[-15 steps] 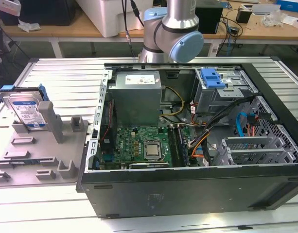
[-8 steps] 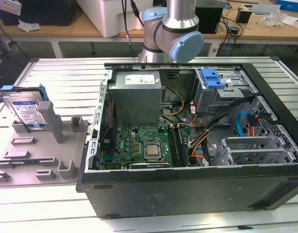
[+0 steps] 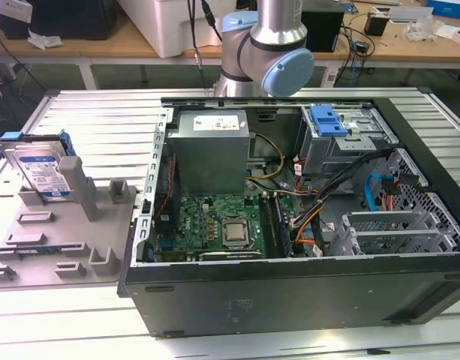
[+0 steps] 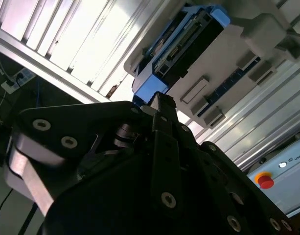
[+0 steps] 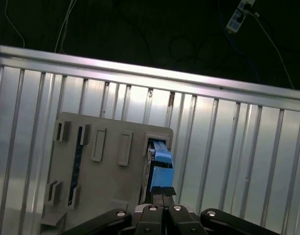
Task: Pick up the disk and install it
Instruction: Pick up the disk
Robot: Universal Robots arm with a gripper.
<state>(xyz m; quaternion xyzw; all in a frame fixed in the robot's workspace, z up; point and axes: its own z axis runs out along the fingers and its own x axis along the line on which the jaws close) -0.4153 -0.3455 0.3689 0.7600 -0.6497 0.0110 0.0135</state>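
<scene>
One flat silver hard disk (image 3: 42, 169) with a white-and-blue label, framed by a blue plastic carrier, is standing on edge at the exterior view's far left. It is tilting back and leaning in one grey plastic fixture plate (image 3: 64, 240) that carries several upright posts and slots. The fixture is lying on the slatted aluminium worktop (image 3: 87, 112), just beside one open black computer case (image 3: 290, 300), which is resting on its side to the exterior view's right of it.

Inside the case, one green motherboard (image 3: 214, 217) is lying flat below one grey power supply box (image 3: 211, 150). One blue plastic latch piece (image 3: 327, 120) is sitting on top of one metal drive cage (image 3: 350, 142) at the far corner. One silver and pale-blue robot arm (image 3: 271, 45) is rising behind the case.

In the first wrist view, the one black gripper (image 5: 162, 192) is hovering above the fixture (image 5: 105, 171), with its two fingertips pressed together and nothing between them. The disk's (image 5: 159, 161) blue carrier end is showing just beyond the tips, apart from them. In the second wrist view, the gripper (image 4: 159, 100) is pointing at the near end of the disk (image 4: 181, 46), which is sitting edge-on in the fixture (image 4: 238, 54). One red push button (image 4: 265, 181) is showing at the corner on a pale box.
</scene>
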